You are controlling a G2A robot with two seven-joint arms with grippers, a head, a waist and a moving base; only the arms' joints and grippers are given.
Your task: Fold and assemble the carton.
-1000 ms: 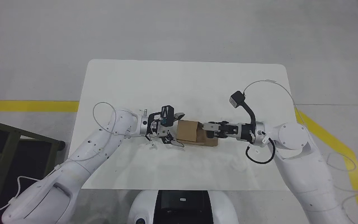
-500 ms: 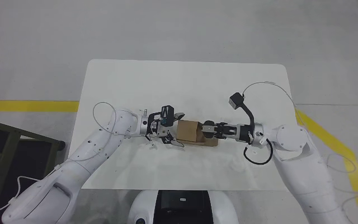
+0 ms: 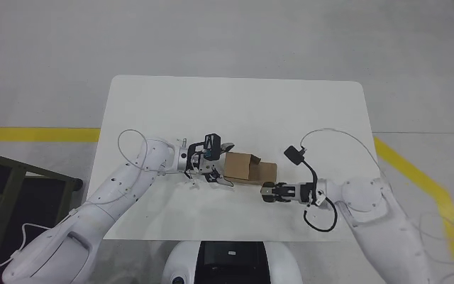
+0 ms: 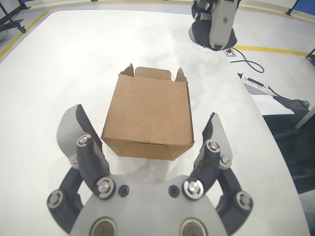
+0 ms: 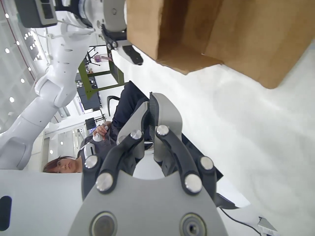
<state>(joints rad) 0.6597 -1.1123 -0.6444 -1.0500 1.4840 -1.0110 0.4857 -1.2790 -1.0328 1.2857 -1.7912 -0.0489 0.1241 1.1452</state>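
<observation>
Lying on its side, central on the table [image 3: 142, 99], the carton [image 3: 245, 167] looks light, thin and crushable; hold it by creased edges, not flaps; left gripper [image 4: 143, 111], at its 9 o'clock, is spread around it; right gripper [image 5: 150, 99], at 5 o'clock, is pinched together, empty

A brown carton [image 3: 243, 167] lies near the middle of the white bench [image 3: 284, 106], with one flap spread flat toward the right arm. The left claw [image 3: 223, 165] sits at the carton's other end, its fingers spread to either side. The right claw [image 3: 264, 192] is just beside the flap's near edge, on the robot's side.
</observation>
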